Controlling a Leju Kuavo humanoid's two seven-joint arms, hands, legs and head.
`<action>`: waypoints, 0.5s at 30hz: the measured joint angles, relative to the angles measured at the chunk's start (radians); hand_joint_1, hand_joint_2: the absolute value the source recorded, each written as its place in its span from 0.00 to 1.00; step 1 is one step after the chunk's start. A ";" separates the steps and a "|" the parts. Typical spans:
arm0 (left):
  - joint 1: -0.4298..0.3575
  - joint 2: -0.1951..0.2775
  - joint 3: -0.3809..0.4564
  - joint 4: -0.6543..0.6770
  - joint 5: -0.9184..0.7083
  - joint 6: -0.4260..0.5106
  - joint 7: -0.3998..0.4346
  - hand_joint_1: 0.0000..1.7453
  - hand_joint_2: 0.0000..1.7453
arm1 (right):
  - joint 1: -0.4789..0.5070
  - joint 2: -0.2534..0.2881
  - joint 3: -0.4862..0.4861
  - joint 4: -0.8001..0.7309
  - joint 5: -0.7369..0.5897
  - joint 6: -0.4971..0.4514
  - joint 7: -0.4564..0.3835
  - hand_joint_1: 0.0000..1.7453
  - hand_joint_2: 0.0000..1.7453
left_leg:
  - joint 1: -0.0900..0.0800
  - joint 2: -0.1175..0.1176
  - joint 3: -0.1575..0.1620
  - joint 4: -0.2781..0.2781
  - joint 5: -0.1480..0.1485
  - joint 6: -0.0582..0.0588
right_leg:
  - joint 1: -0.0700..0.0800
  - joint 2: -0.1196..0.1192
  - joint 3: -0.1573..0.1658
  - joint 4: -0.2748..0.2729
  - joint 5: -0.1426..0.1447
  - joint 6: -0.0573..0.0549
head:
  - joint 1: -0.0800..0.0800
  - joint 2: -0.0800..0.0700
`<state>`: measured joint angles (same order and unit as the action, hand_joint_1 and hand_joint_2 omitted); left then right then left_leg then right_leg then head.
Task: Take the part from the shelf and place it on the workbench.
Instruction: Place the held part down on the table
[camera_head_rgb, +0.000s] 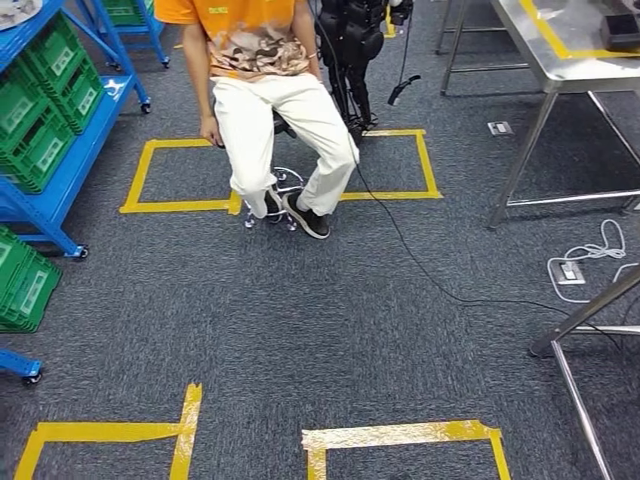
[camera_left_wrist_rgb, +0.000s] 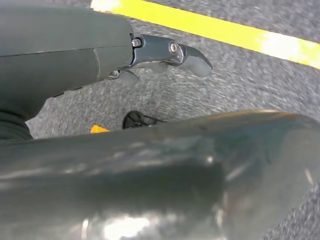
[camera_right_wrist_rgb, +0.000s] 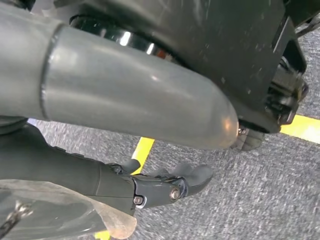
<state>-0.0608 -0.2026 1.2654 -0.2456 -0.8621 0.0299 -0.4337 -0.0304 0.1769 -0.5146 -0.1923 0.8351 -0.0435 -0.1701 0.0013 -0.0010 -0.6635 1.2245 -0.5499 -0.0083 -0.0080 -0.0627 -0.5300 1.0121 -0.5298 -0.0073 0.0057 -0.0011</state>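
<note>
Walking to the blue shelf (camera_head_rgb: 53, 150) looks clear: a seated person (camera_head_rgb: 264, 110) and a floor cable (camera_head_rgb: 423, 265) lie off the path. Left hand (camera_left_wrist_rgb: 166, 55) and right hand (camera_right_wrist_rgb: 166, 185) hang with fingers extended, holding nothing. Can't make out the part, presumably among the green bins (camera_head_rgb: 45, 110).

Blue shelf (camera_head_rgb: 72, 165), green bins (camera_head_rgb: 47, 100), yellow tape (camera_head_rgb: 181, 205) on grey carpet (camera_head_rgb: 287, 330).

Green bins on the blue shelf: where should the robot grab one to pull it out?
The green bins sit packed side by side on the blue shelf, their labelled fronts facing the carpet aisle, so the side walls look blocked. Probably best to grip the front lip above the white label, coming in from the aisle side.
</note>
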 joint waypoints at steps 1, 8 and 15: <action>0.001 0.000 0.000 0.000 0.000 0.000 0.000 0.00 0.00 | 0.000 0.000 0.000 0.000 0.000 0.000 0.000 0.00 0.00 | -0.003 0.020 0.038 -0.073 0.033 0.005 | 0.001 -0.011 0.004 0.000 -0.003 0.001 | 0.000 0.000; 0.001 0.000 0.000 0.000 0.000 0.003 0.000 0.00 0.00 | -0.007 0.000 0.001 0.000 0.002 0.000 -0.001 0.00 0.00 | -0.017 0.033 0.103 -0.219 0.072 0.038 | 0.003 -0.028 0.010 0.019 -0.036 0.035 | 0.004 0.000; -0.001 -0.003 0.000 0.001 0.001 0.002 0.001 0.00 0.00 | 0.001 0.000 0.002 0.000 0.002 0.000 0.000 0.00 0.00 | -0.007 -0.058 0.109 -0.222 0.075 0.048 | -0.004 0.067 -0.118 0.226 -0.075 0.050 | 0.011 0.000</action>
<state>-0.0621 -0.2051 1.2654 -0.2445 -0.8614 0.0320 -0.4326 -0.0293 0.1765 -0.5131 -0.1923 0.8372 -0.0434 -0.1699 -0.0060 -0.0585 -0.5543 1.0021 -0.4746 0.0392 -0.0123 0.0044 -0.6479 1.2380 -0.6044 0.0427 0.0165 -0.0011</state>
